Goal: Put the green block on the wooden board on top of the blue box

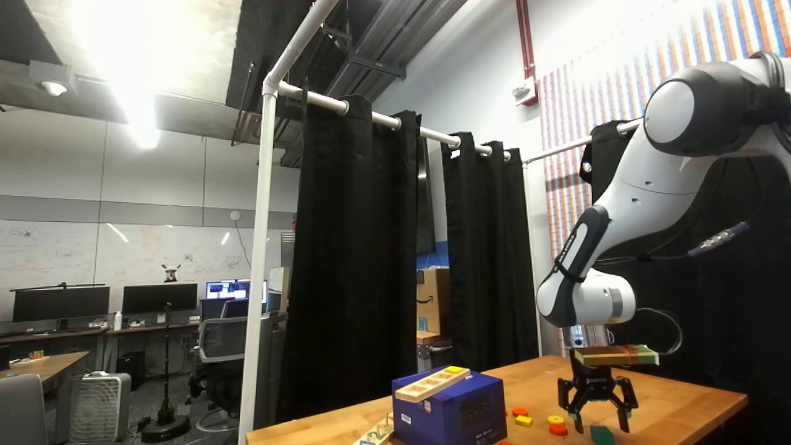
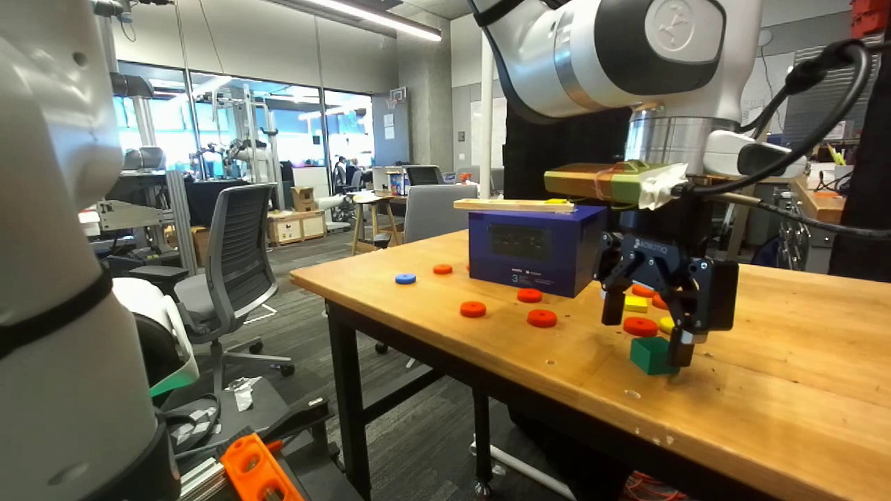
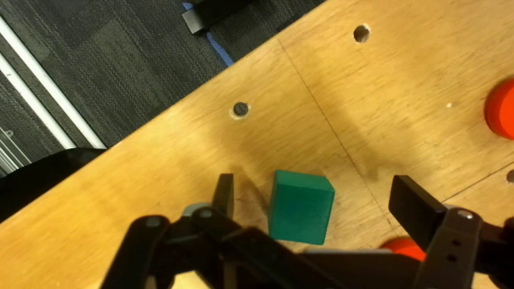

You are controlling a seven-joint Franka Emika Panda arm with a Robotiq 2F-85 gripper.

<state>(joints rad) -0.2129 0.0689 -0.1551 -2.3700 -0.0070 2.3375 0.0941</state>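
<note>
"How does your pincer (image 3: 312, 182) stand?"

"Spread wide, low over the surface (image 2: 800, 348). In the wrist view the green block (image 3: 301, 210) sits on that surface, below the centre of the frame, between my fingers (image 3: 225, 192) and nearer the one on the left."

"And the wooden board (image 2: 505, 205)?"

"It lies on the blue box (image 2: 525, 261), with a yellow piece (image 1: 454, 369) near its right end in both exterior views."

"What else is there?"

"Red discs (image 2: 472, 309), a blue disc (image 2: 405, 279) just left of centre in an exterior view, and more yellow pieces (image 2: 635, 304) near my pincer."

"And the room?"

"Black curtains (image 1: 355, 259) hang from white pipes (image 1: 259, 247) up the middle of an exterior view, with monitors (image 1: 159, 299) on desks (image 1: 148, 328) at lower left. In an exterior view, windows (image 2: 346, 115) show at upper left. Dark carpet (image 3: 132, 60) takes the wrist view's upper left."
</note>
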